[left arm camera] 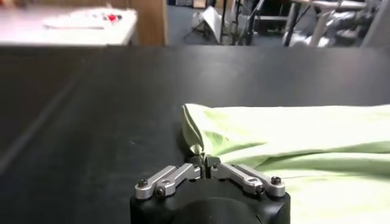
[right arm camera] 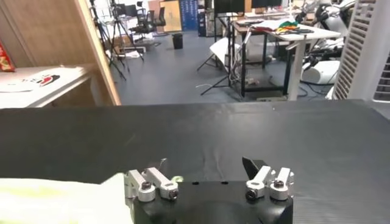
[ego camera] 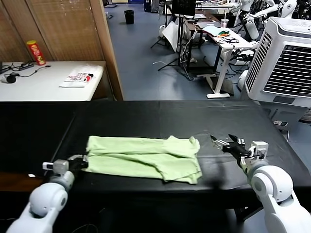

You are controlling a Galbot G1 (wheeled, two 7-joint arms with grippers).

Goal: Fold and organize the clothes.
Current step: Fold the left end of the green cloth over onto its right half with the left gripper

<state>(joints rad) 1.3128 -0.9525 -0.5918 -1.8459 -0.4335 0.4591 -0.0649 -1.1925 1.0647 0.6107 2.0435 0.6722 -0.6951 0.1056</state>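
- We see the shirt [ego camera: 146,159] lying flat in the lower middle of the head view, on the black desk [ego camera: 160,116]. It is pale green and folded into a long band running left to right across the picture.
- At the shirt's right end a looser flap is turned over on top of the band, and its edge is wavy.
- Our left tool [ego camera: 83,162] sits low at the lower left of the head view, right at the shirt's left edge. In the left wrist view the same tool [left arm camera: 205,162] has its fingers drawn together, pinching a small corner of the green cloth [left arm camera: 292,140] between the tips.
- Our right tool [ego camera: 227,142] is at the lower right of the head view, just beside the shirt's right end and not touching it. Its fingers stand wide apart with nothing between them. The right wrist view shows the spread fingers [right arm camera: 208,175] over the bare black desk, with a bit of the shirt [right arm camera: 55,204] in the lower left corner of that picture.
- In the upper left of the head view stands a white side table [ego camera: 43,85], carrying a white packet [ego camera: 77,77] with red and black print and a red can [ego camera: 35,52].
- In the upper right of the head view we see a large white cooling unit [ego camera: 284,63].
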